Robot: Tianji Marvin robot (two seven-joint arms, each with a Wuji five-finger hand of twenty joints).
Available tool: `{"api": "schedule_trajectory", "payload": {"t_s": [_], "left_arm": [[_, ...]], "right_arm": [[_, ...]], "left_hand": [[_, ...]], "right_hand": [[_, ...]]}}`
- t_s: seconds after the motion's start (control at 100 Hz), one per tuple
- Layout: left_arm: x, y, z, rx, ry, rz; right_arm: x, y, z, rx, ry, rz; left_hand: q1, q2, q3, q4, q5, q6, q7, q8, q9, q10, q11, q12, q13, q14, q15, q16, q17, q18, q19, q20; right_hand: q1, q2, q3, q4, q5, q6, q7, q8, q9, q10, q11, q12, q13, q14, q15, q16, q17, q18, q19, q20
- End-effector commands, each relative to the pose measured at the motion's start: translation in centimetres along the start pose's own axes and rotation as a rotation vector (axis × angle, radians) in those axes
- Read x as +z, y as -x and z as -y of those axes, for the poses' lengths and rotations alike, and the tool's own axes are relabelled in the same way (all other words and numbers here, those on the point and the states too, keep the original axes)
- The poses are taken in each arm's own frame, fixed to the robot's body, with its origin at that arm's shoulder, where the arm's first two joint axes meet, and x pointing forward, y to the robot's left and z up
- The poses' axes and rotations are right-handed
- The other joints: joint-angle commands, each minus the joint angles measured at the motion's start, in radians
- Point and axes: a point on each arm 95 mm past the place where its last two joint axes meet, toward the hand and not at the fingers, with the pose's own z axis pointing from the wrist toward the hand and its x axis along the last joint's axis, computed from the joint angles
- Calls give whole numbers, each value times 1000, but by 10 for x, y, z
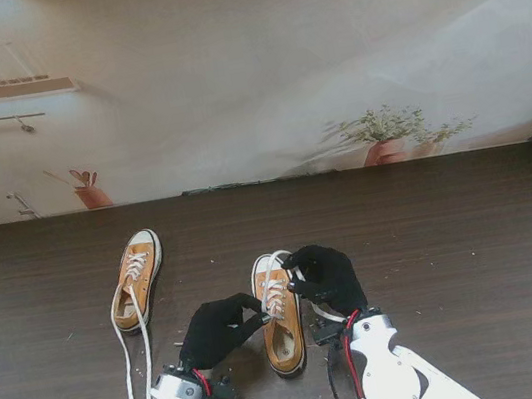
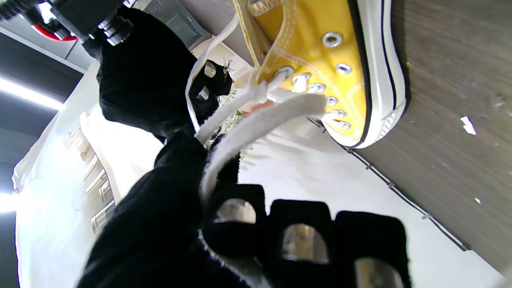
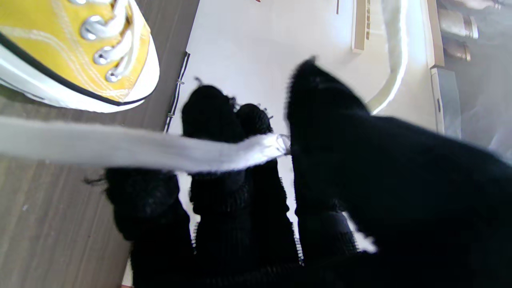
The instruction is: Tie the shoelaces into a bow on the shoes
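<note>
Two yellow low-top shoes with white soles lie on the dark table. The near shoe (image 1: 280, 314) (image 2: 320, 68) (image 3: 76, 60) sits between my two black-gloved hands. My left hand (image 1: 218, 331) (image 2: 192, 216) is shut on a white lace (image 2: 256, 120) that curves slackly from the eyelets to its fingers. At the shoe's toe end my right hand (image 1: 327, 276) (image 3: 280, 192) is about to pinch the other white lace (image 3: 132, 146) between thumb and fingers. The far shoe (image 1: 137, 279) lies to the left, its loose lace (image 1: 129, 368) trailing toward me.
The table's far edge (image 1: 264, 184) meets a printed backdrop with potted plants. Small white scraps (image 2: 467, 125) dot the wood near the shoe. Cables run along my right forearm (image 1: 395, 371).
</note>
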Motion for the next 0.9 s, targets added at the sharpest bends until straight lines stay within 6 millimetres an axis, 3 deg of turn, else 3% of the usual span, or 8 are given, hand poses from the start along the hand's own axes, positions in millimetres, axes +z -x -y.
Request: {"api": "schedule_trajectory", "payload": {"t_s": [0.0, 0.18, 0.36, 0.46, 0.56, 0.61, 0.7, 0.89], "left_arm": [[0, -1, -3, 0, 18, 0], [0, -1, -3, -1, 25, -4], [1, 0, -5, -4, 34, -15], [1, -1, -6, -9, 38, -18], [2, -1, -7, -12, 43, -19], [2, -1, -8, -14, 46, -19], [2, -1, -9, -16, 47, -17], [1, -1, -10, -17, 53, -15]], "right_arm": [[-1, -1, -2, -20, -10, -14], [0, 0, -4, -53, 2, -30], [0, 0, -5, -43, 7, -28], [0, -1, -4, -12, 4, -17], [-1, -3, -3, 38, 9, -1], [-1, -5, -2, 79, 15, 14], [-2, -8, -2, 139, 18, 43], [-5, -18, 0, 269, 23, 90]], "left_hand": [[31, 29, -34, 20, 5, 6, -1, -17, 55, 7, 24, 3, 28, 12, 61, -19, 16, -70, 251, 8], [32, 31, -36, 20, 4, 6, -2, -18, 55, 7, 24, 3, 28, 14, 61, -20, 16, -69, 251, 8], [34, 33, -38, 20, 4, 6, -2, -18, 55, 8, 24, 3, 28, 15, 61, -20, 16, -68, 251, 8], [34, 32, -40, 20, 4, 6, -2, -18, 55, 8, 24, 3, 28, 15, 61, -20, 16, -68, 251, 8], [36, 34, -41, 20, 5, 8, -1, -18, 55, 9, 24, 3, 28, 15, 61, -20, 16, -68, 251, 8], [36, 34, -42, 20, 4, 7, -1, -18, 55, 10, 24, 4, 28, 15, 61, -20, 16, -68, 251, 8], [37, 34, -43, 20, 4, 7, -1, -18, 55, 10, 24, 4, 28, 15, 61, -20, 16, -67, 251, 8], [38, 35, -45, 20, 5, 7, 0, -18, 55, 10, 23, 4, 28, 17, 61, -20, 16, -67, 251, 8]], "right_hand": [[83, -51, 60, -5, 25, -37, -37, 56, -17, -32, 32, 14, 31, -24, 49, -46, 36, -32, 7, 2], [103, 51, 116, 31, 38, -57, -31, 74, 0, -55, 13, 7, 30, -19, -69, 27, 50, 10, -93, -37], [143, 78, 127, 6, 35, -89, -113, 144, 26, -56, -271, -107, 17, 63, -404, -75, 12, 61, -235, -298], [194, 64, 137, -14, 50, -103, -111, 148, 50, -79, -333, -108, 9, 110, -438, -80, -2, 109, -208, -420], [273, 29, 136, -75, 69, -90, -99, 152, 65, -70, -311, -109, 1, 97, -417, -27, 7, 121, -173, -426], [298, 8, 144, -99, 84, -86, -95, 162, 74, -65, -289, -116, 4, 94, -399, 18, 2, 134, -151, -533], [308, -2, 162, -99, 114, -82, -87, 177, 118, -46, -236, -109, 16, 61, -288, 66, -7, 117, -148, -583], [317, -30, 203, -98, 157, -69, -82, 223, 147, -37, -94, -63, 25, 52, -77, 65, 2, 138, -110, -547]]}}
